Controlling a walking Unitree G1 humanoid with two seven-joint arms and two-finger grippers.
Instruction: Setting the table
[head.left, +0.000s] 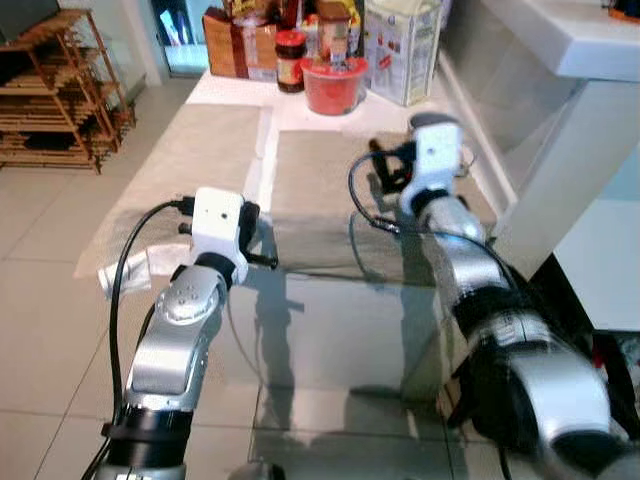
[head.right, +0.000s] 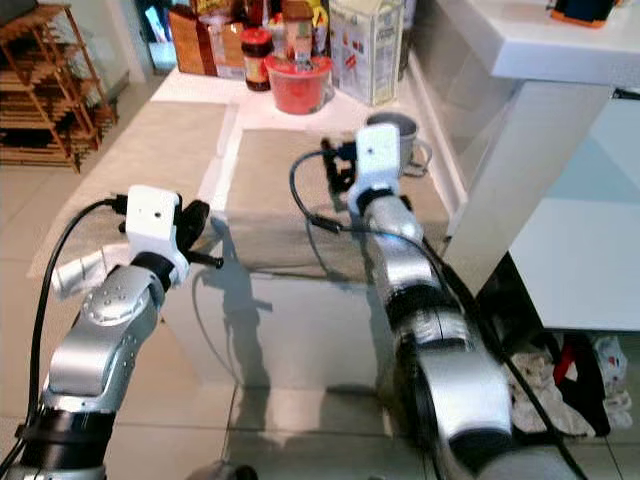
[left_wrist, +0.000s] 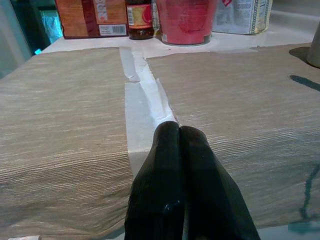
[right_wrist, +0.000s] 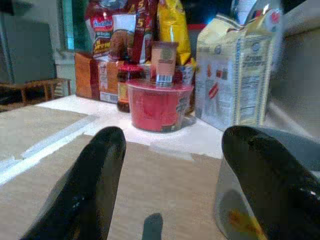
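**Reaching for the grey mug**

Two tan placemats lie side by side on the white table (head.right: 190, 85). The right placemat (head.right: 280, 190) is the one under the right arm, and the left placemat (left_wrist: 60, 125) lies just beside it, with a thin white strip of table between them.

The right gripper (right_wrist: 175, 190) has its two black fingers spread wide apart. A grey mug (head.right: 400, 135) stands on the right placemat, near the wall. In the right wrist view the mug (right_wrist: 240, 200) sits by one finger — not yet between the two.

The left gripper (left_wrist: 180, 165) has its fingers pressed together with nothing in them. It hangs over the near edge of the table, above the gap between the mats.

At the back of the table stand a red tub (head.right: 297, 80), a dark jar (head.right: 257, 58), a white carton (head.right: 365, 45) and a brown box (head.right: 195, 40).

To do this step well, I think the right gripper should slide sideways a little, so the mug comes between its fingers. Then it should close slowly — a quick push could tip the mug or wrinkle the mat.
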